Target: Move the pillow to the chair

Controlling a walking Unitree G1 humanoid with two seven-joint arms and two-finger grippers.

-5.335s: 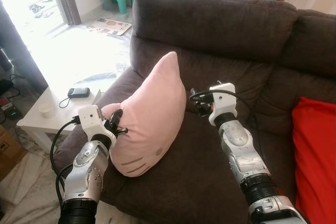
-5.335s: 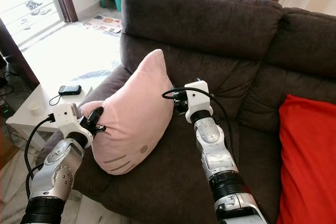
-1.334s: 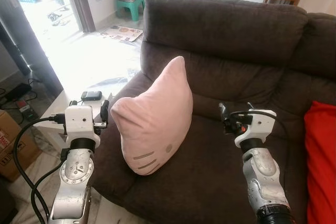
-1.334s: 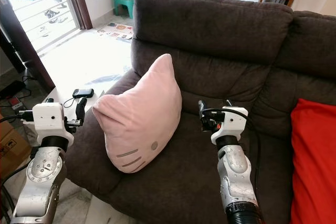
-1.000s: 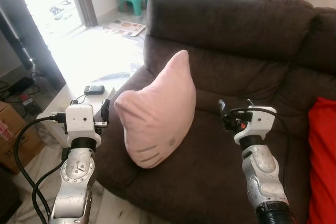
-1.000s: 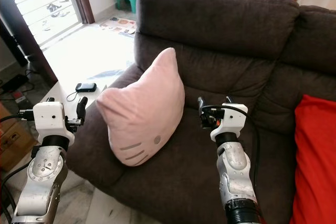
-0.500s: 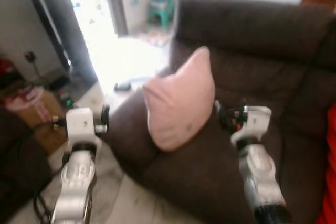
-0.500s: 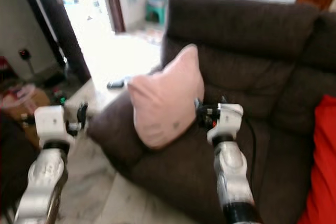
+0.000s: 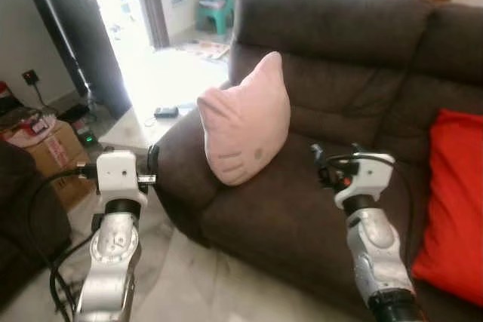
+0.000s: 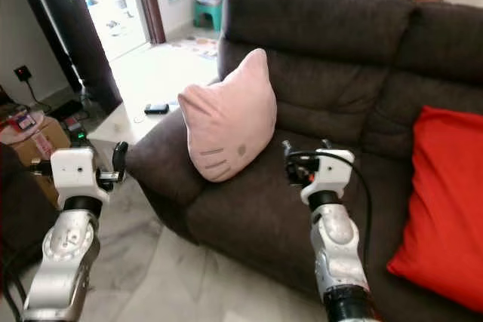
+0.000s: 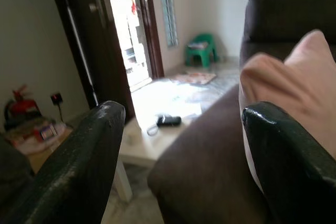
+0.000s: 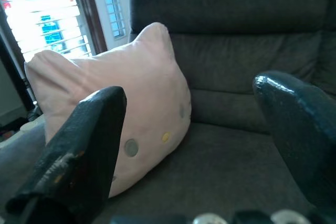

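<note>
Resting on a brown sofa (image 9: 339, 73), pink pillow (image 9: 245, 122); bright doorway (image 9: 124, 5) beyond.

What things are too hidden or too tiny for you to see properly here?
- The back of the pink pillow: turned toward the sofa in the eye views.
- The dark gadget on the white side table: too small in the left eye view to say what it is.
- The red cushion: cut off by the picture's right edge.
- The stuff on the green stool: too far and small.
- The cardboard box: its printing is too small to read.
</note>
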